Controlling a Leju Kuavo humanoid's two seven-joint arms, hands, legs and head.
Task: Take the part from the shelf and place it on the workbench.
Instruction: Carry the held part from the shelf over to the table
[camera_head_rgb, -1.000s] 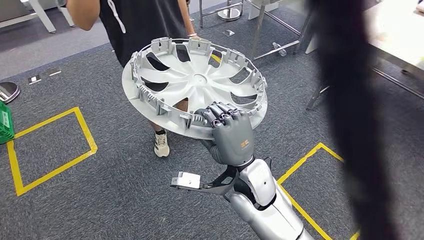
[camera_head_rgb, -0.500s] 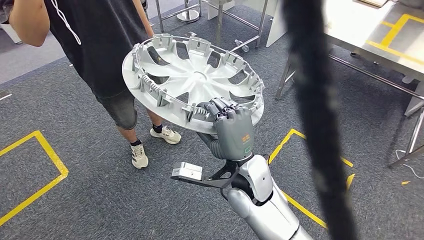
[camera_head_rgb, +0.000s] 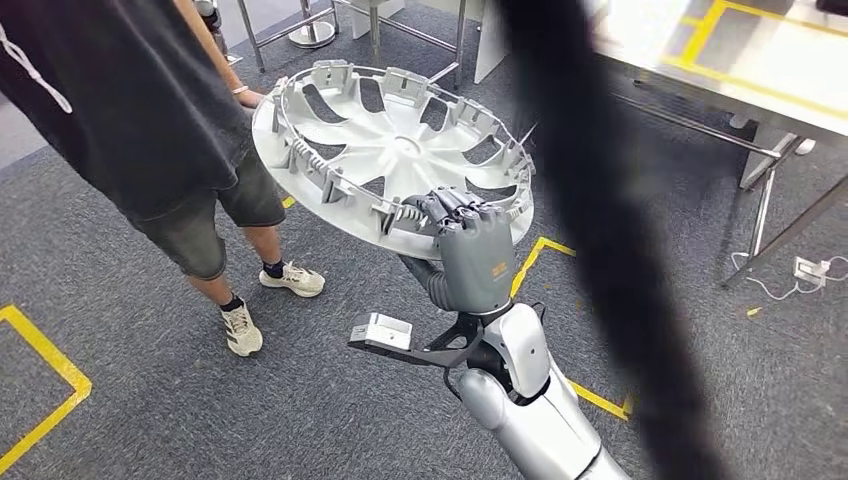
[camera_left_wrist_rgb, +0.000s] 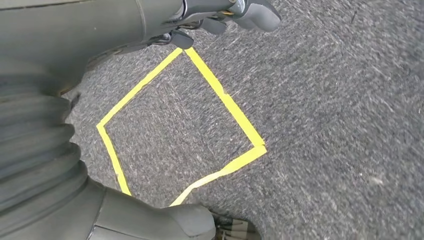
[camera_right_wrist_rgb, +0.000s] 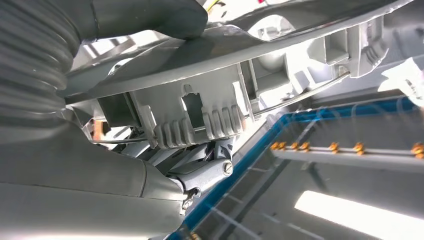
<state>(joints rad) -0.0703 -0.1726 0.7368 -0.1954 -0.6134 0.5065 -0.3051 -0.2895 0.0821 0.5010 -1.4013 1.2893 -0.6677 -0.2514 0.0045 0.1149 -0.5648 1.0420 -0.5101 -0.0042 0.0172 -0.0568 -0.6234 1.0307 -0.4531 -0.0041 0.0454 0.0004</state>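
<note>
The right robot hand (camera_head_rgb: 470, 250) grips the near rim of the wheel cover (camera_head_rgb: 390, 150), held nearly flat in the air, well short of the worktop (camera_head_rgb: 760, 70). One-edge grip could let it tip or slip. A person (camera_head_rgb: 130, 110) stands just beside its far rim; a bump is likely. No readable writing. Left robot hand (camera_left_wrist_rgb: 230, 10): cannot tell its state.

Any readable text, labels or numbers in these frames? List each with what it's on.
None can be read.
Back of the right hand: a small orange mark and a small green mark, both too small to read.
Wheel cover: no lettering visible on its inner face.
Yellow floor tape: plain lines, no characters.
Person's dark shirt: no print visible.
</note>
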